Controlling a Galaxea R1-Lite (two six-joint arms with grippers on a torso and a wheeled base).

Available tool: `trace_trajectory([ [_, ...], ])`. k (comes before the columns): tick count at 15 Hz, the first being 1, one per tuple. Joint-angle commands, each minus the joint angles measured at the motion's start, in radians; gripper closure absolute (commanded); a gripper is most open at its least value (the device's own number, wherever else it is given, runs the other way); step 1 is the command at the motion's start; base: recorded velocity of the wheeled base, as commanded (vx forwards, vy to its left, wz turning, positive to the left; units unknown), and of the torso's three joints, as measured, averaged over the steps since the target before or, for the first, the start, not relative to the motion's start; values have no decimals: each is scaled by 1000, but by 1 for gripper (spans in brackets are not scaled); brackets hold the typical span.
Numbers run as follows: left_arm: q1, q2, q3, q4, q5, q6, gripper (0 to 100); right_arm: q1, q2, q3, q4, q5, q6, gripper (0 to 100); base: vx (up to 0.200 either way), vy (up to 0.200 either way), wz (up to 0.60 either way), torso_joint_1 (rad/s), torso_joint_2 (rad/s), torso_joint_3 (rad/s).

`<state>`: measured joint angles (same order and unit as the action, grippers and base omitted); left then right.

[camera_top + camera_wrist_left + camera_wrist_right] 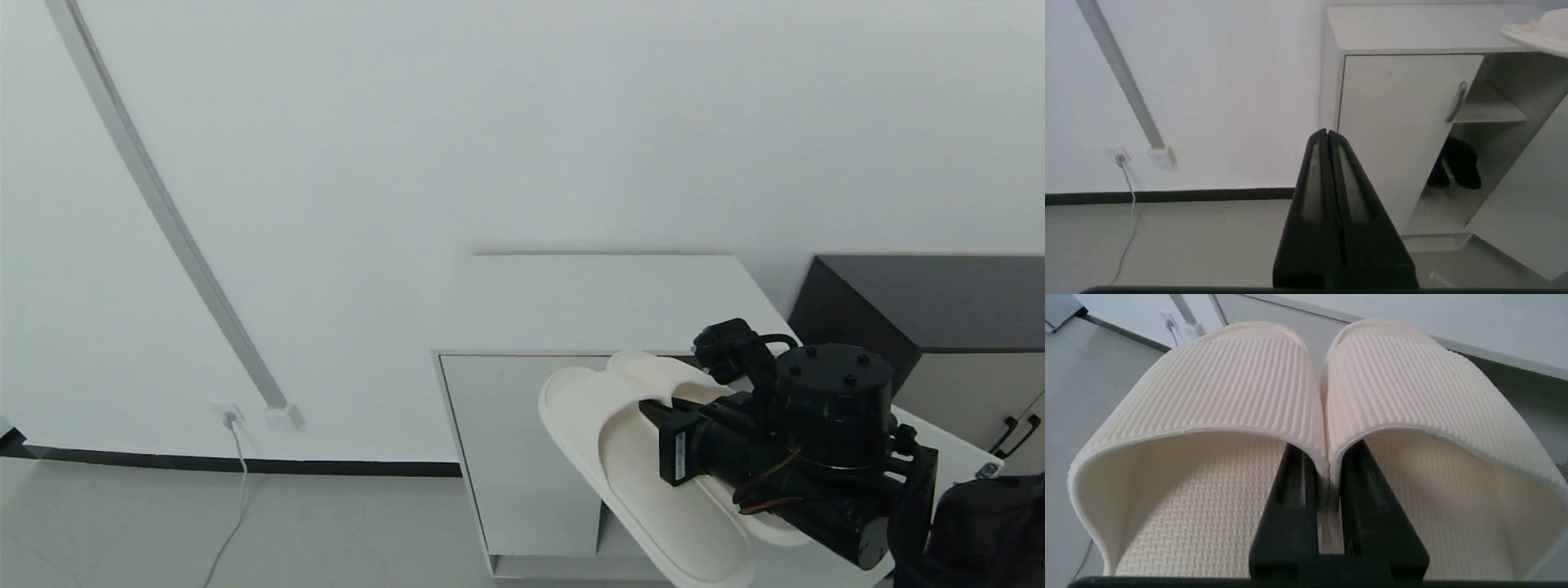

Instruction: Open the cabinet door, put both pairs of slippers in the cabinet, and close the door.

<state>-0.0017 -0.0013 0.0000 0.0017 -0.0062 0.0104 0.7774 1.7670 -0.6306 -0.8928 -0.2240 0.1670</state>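
slippers [645, 482], a cream pair side by side, hang in the air in the head view. the right gripper [663, 412] holds them up in front of the white cabinet [604, 302], with their toes pointing away from the gripper. a dark cabinet [922, 302] stands just beside the white one. a wall socket [228, 415] with a cable sits low on the wall, well apart.

from the left wrist, the left gripper [1328, 139] has its fingers pressed flat together with nothing between them. beyond it, one door [1396, 139] of the white cabinet, with a bar handle [1460, 101], is closed. the compartment next to it stands open, showing a shelf [1493, 113] and dark shoes [1462, 163] on the bottom below it.

from the right wrist, the right gripper's two fingers [1290, 486] each sit inside one slipper, under its ribbed strap. they pinch the two touching inner walls between them.
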Motion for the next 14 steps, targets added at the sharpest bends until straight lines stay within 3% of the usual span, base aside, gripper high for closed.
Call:
trace_trajectory([
  [1,0,1,0,0,0,0,100,0,2,0,-2,0,0,100,0,-200,0,2,2,2],
  [7,0,1,0,0,0,0,100,0,2,5,-3,2,2,100,0,-200,0,4,6,4],
  [14,0,1,0,0,0,0,100,0,2,5,-6,0,2,100,0,0,0,0,0,0],
])
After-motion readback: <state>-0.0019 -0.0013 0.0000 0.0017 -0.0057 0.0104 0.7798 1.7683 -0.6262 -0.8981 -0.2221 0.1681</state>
